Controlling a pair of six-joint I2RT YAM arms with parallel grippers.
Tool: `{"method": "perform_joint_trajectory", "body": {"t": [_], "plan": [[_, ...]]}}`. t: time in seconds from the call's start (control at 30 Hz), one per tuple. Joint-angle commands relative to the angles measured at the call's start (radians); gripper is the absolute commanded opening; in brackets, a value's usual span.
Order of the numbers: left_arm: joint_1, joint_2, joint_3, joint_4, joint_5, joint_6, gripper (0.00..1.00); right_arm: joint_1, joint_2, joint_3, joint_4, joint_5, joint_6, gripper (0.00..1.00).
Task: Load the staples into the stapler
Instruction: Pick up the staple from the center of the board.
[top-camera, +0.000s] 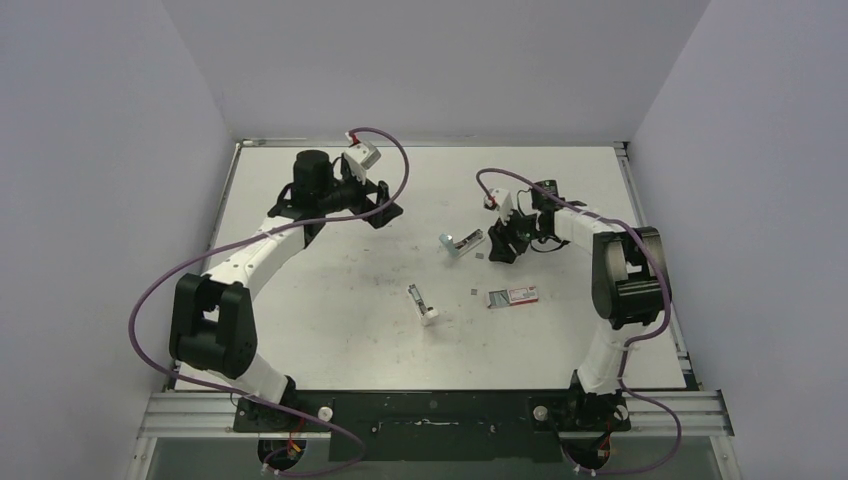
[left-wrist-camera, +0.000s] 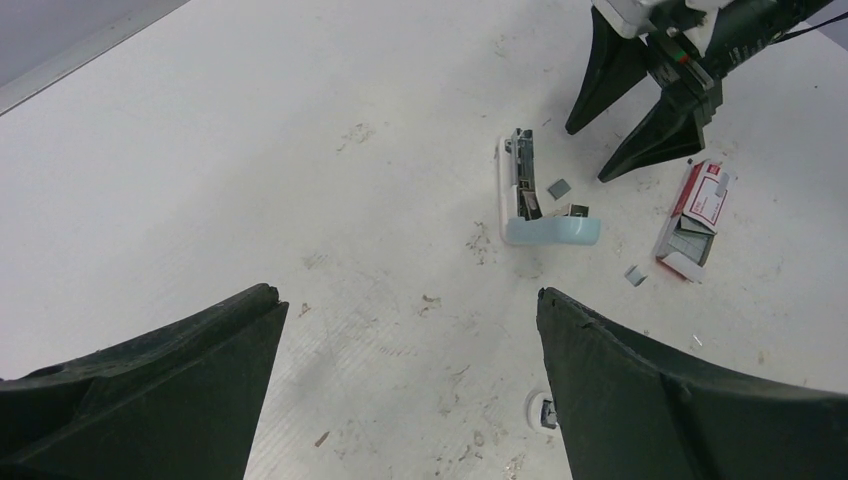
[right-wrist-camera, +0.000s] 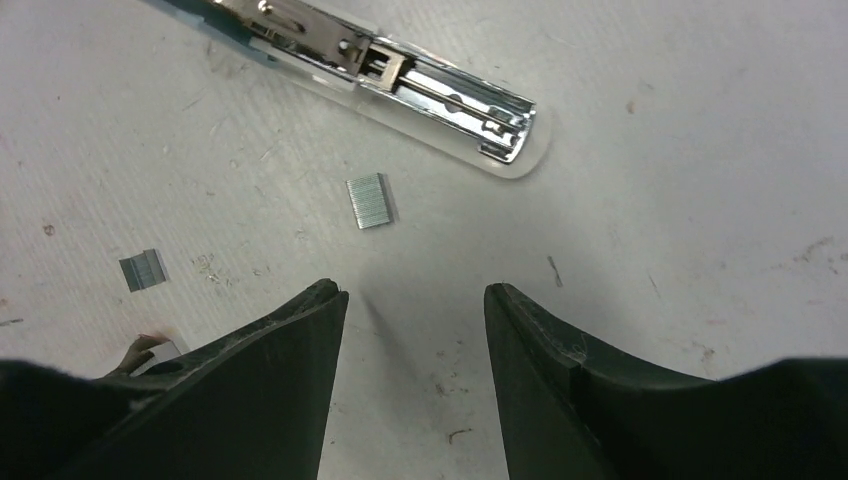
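The stapler (top-camera: 460, 243) lies open mid-table, a light blue top (left-wrist-camera: 553, 231) folded back from a white base. Its shiny metal channel (right-wrist-camera: 455, 98) is bare. A short strip of grey staples (right-wrist-camera: 370, 200) lies just ahead of my right gripper (right-wrist-camera: 415, 290), which hovers low over the table, open, with nothing between its fingers. A second staple strip (right-wrist-camera: 143, 269) lies further left. The red-and-white staple box (top-camera: 512, 296) sits open nearer the front. My left gripper (left-wrist-camera: 405, 295) hangs wide open left of the middle, well away from the stapler.
A small white-and-metal piece (top-camera: 423, 303) lies in front of the stapler. The left wrist view shows only its end (left-wrist-camera: 540, 410) beside my finger. The second loose staple strip (left-wrist-camera: 635, 275) rests by the box (left-wrist-camera: 700, 215). The table top is scuffed, and walls close in on three sides.
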Motion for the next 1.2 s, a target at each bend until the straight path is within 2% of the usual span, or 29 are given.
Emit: {"method": "perform_joint_trajectory", "body": {"t": [0.0,0.33,0.73,1.17], "plan": [[0.057,-0.044,-0.005,-0.011,0.069,0.021,0.97,0.04,0.025,0.031,-0.045,-0.028,-0.192,0.54],[0.127,-0.033,-0.003,-0.013,0.1,0.028,0.96,0.098,0.077,0.063,-0.052,-0.006,-0.278,0.54],[0.148,-0.018,-0.004,-0.006,0.102,0.033,0.96,0.109,0.151,0.144,-0.153,-0.021,-0.358,0.34],[0.149,0.004,0.004,-0.004,0.101,0.045,0.97,0.116,0.153,0.137,-0.183,-0.033,-0.381,0.2]]}}
